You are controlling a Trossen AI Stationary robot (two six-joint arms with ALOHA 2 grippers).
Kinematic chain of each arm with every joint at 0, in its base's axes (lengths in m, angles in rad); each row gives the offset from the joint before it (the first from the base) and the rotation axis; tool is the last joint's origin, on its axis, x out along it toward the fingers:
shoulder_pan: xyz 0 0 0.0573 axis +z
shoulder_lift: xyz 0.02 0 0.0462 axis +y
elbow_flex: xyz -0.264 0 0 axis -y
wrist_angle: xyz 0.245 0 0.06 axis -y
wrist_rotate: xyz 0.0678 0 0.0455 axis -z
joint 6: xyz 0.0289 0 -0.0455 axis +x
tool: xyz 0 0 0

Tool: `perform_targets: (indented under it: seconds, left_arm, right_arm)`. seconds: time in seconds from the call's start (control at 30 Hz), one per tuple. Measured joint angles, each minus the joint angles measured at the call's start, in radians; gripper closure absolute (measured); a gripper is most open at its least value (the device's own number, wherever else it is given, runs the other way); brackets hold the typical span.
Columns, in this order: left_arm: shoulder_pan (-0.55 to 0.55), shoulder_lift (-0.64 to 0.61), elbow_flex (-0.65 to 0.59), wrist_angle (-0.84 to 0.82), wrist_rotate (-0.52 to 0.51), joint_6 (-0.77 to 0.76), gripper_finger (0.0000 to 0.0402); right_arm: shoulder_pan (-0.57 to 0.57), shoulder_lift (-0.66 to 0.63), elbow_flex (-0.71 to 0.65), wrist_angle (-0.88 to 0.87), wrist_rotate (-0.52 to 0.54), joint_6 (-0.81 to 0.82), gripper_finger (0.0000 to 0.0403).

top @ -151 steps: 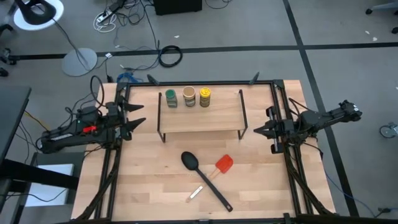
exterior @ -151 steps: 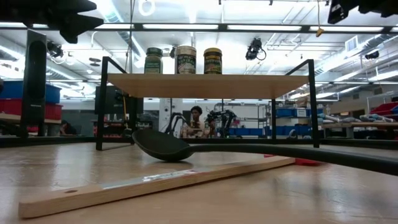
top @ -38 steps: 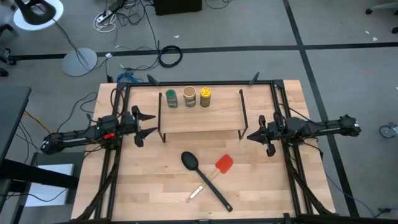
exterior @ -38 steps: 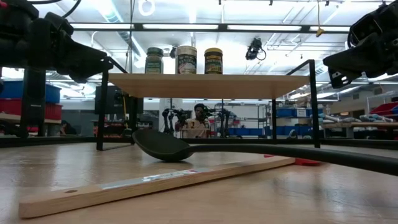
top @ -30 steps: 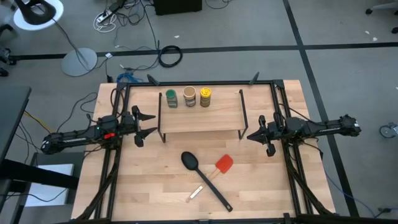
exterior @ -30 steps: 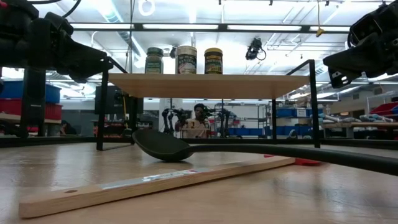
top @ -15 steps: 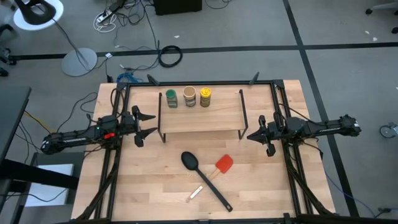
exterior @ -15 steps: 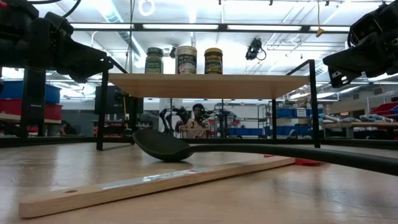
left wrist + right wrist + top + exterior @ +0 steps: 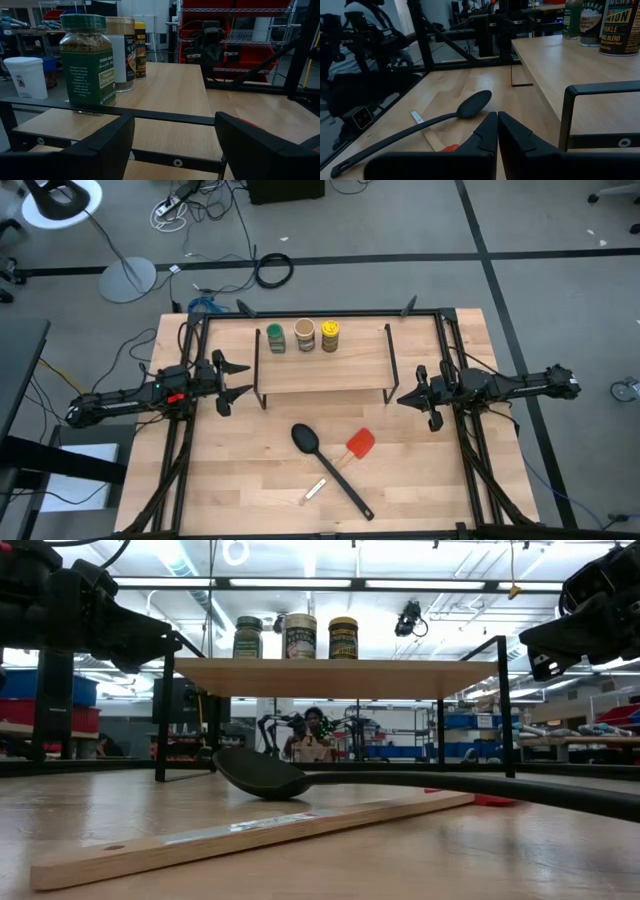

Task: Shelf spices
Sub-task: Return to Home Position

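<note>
Three spice jars stand in a row on the shelf's (image 9: 322, 365) light wooden top, near its far left end: the green-topped jar (image 9: 275, 339), the tan jar (image 9: 305, 335) and the yellow jar (image 9: 330, 336). The left wrist view looks along the shelf top (image 9: 172, 100) at the green-topped jar (image 9: 87, 62), with the tan jar (image 9: 123, 52) and the yellow jar (image 9: 140, 50) behind it. My left gripper (image 9: 244, 379) hovers open just off the shelf's left end. My right gripper (image 9: 402, 399) is shut, just off the shelf's right near corner.
A black spoon (image 9: 328, 467) and a red spatula (image 9: 359, 444) lie on the table in front of the shelf. The shelf's black metal legs (image 9: 566, 117) stand close to both grippers. A person (image 9: 313, 735) shows in the room beyond.
</note>
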Motion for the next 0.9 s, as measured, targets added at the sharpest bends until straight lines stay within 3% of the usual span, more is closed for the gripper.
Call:
perform_targets:
  seconds: [0.9]
  left_arm:
    - [0.0, 0.0, 0.0, 0.0, -0.001, 0.0, 0.0122]
  right_arm:
    - [0.0, 0.0, 0.0, 0.0, 0.0, 0.0, 0.0386]
